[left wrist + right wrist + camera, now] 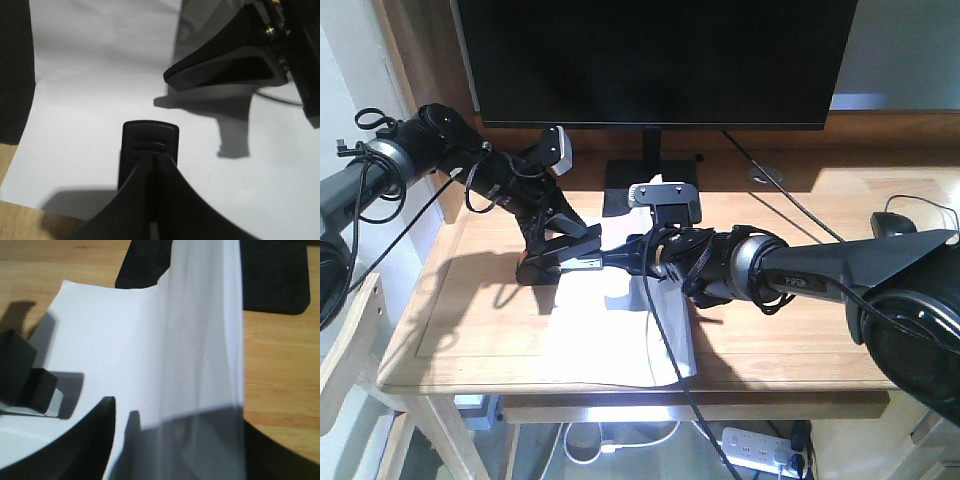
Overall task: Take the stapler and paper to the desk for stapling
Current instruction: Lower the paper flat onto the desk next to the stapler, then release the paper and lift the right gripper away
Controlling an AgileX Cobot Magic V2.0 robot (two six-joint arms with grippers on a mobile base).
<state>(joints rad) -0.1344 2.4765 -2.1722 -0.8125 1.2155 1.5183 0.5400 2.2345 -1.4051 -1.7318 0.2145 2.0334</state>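
The paper [610, 340] lies white on the desk [800, 330] near its front edge. My left gripper [545, 262] is shut on the black stapler [568, 262], holding it low over the paper's far part. In the left wrist view the left gripper [150, 162] pinches the stapler [150, 140] from both sides above the paper [90, 100]. My right gripper [620, 255] reaches in from the right, close to the stapler. In the right wrist view the right gripper [180, 450] stands open, with a curled-up edge of the paper [200, 340] rising between its fingers; the stapler [20, 372] is at the left.
A large black monitor [650, 60] stands at the back on a black base [620, 195]. A black mouse [892, 225] with its cable lies at the right. A raised wooden panel closes the desk's back side. A power strip [760, 450] sits on the floor beneath.
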